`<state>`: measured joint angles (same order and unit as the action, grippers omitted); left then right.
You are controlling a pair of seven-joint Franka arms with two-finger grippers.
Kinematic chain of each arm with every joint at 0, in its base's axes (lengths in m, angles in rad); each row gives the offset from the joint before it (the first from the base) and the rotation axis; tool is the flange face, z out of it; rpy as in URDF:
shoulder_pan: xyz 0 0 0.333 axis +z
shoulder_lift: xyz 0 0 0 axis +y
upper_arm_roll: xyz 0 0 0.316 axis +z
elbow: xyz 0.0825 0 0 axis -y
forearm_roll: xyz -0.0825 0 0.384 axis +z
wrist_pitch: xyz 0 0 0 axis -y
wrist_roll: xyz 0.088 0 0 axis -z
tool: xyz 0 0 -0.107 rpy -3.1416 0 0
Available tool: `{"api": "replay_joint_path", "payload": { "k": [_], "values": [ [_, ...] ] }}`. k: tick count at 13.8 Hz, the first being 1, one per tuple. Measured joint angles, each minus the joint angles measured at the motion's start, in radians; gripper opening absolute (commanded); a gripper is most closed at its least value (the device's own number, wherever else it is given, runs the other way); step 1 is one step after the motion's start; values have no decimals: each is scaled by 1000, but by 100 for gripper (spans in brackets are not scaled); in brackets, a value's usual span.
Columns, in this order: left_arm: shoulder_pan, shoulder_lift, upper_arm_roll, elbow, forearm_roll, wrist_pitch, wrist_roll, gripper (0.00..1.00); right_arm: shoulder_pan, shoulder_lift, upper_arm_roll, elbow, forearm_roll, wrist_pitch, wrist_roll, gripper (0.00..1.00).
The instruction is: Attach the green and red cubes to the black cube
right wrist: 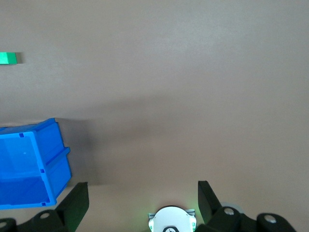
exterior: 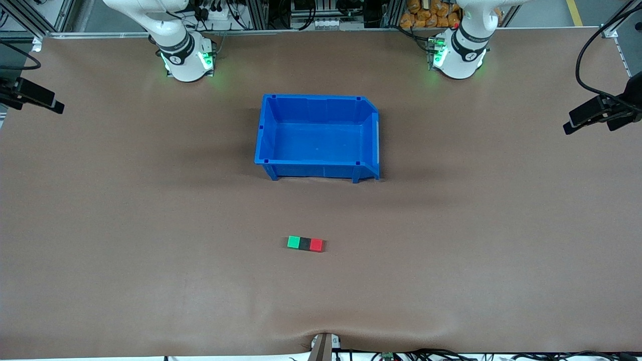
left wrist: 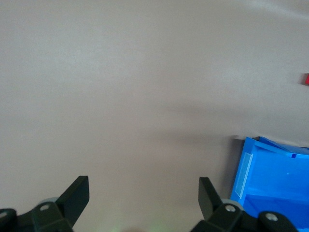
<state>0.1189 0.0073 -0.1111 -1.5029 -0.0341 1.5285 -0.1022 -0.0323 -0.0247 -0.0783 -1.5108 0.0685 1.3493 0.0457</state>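
both grippers hang high above the table with their fingers spread wide and nothing between them. left gripper (left wrist: pixel 144 193) shows its two black fingers (left wrist: pixel 77 193) apart in the left wrist view, over bare brown table (exterior: pixel 476 240) beside the blue bin (exterior: pixel 373 135), at the left arm's end of it. right gripper (right wrist: pixel 143 195) shows the same wide gap in the right wrist view, over bare table beside the bin at the right arm's end, with the white base of its own arm (right wrist: pixel 171 220) showing below it. both grippers appear at the side edges of the front view; the two arm bases stand along the top edge, and both arms wait. the bin sits in the middle of the table, between the two bases and a little nearer to the front camera than they are. three small cubes lie on the table well apart from the bin and nearer to the front camera, pressed together in one short row: the green cube (exterior: pixel 294 242) toward the right arm's end, the black cube (exterior: pixel 305 243) in the middle touching both, and the red cube (exterior: pixel 316 244) toward the left arm's end. an edge of the red cube (left wrist: pixel 306 79) shows at the border of the left wrist view, and the green cube (right wrist: pixel 8 58) at the border of the right wrist view.
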Motion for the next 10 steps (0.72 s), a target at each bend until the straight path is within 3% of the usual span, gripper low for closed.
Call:
{"api": "replay_joint_path", "payload": {
  "k": [10],
  "values": [
    [0, 1, 0, 0, 0, 0, 0, 100, 0, 0, 0, -22, -2, 27, 0, 100]
  ]
}}
